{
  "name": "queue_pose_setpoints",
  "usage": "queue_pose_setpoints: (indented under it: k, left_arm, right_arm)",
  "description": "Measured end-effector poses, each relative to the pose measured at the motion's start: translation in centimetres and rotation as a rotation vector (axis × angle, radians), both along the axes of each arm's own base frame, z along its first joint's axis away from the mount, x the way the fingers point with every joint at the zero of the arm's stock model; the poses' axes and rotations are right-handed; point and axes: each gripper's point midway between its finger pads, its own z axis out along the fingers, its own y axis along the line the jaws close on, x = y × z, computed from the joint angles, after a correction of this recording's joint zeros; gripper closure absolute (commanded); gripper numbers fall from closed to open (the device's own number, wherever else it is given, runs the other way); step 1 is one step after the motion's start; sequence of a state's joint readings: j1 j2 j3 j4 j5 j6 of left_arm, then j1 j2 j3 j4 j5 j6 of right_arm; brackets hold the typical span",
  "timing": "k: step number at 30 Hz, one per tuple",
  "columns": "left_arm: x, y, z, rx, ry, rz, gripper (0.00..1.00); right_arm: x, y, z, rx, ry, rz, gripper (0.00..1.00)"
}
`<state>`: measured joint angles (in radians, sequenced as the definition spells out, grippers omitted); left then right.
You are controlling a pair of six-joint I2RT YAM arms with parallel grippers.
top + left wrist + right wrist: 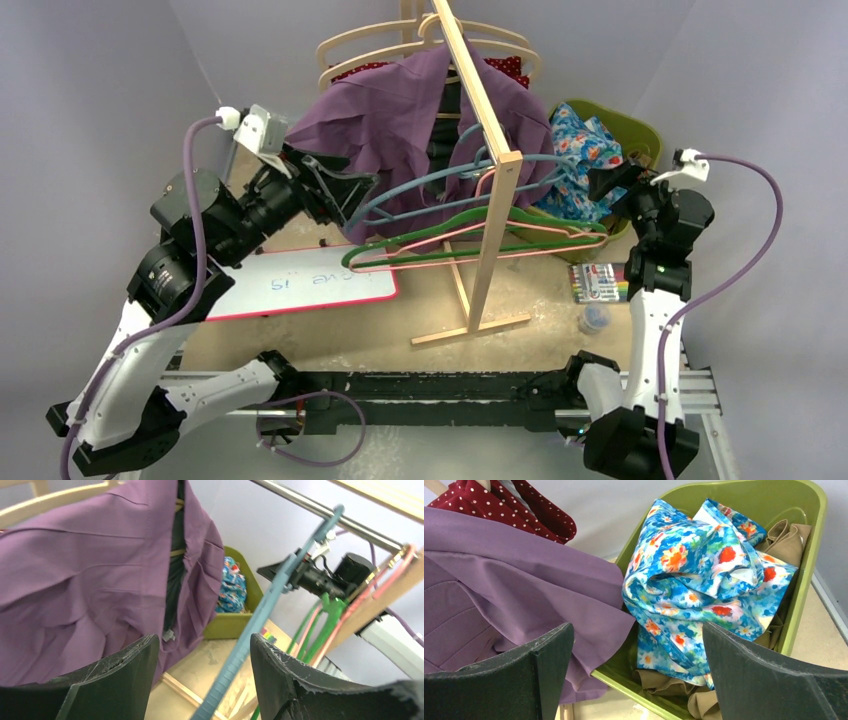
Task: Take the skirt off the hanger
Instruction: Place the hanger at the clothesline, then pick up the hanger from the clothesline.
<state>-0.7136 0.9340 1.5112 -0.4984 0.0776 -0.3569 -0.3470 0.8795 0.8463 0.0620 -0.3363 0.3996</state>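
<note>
One whiteboard [300, 285], bearing blue handwriting upside down from my top camera, which I cannot read as words.

Two arms [190, 250] [655, 290], one wooden rack [492, 230], one green bin [628, 126], one whiteboard [300, 285], one purple garment [385, 110], one floral garment [585, 160].

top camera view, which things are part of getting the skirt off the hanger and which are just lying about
For the job: purple garment (likely the skirt), its wooden hanger, left gripper, right gripper.

Lying about: blue hanger, green hanger, whiteboard, marker box, green bin, floral cloth, red dotted garment.
</note>
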Motion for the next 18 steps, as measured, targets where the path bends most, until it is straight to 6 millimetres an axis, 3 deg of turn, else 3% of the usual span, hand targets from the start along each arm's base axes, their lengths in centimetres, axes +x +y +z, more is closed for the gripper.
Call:
queue_pose_setpoints:
  k: [8,12,18]
  left_arm:
    - [3.6,0.4,2.3,-0.01,0.034,0.156,0.33]
    - [5.7,-1.3,2.8,-0.001,0.049,0.161,0.34]
    - [9.0,-4.1,2.0,0.029,0.086,0.129,0.35]
  right_arm:
    - [0.2,0.3,-0.4,0.004,0.002,0.022,0.01]
    - [0.3,0.3,-0.5,0.007,0.004,0.024,0.01]
    - [0.3,0.6,-0.4,0.006,0.0,0.034,0.01]
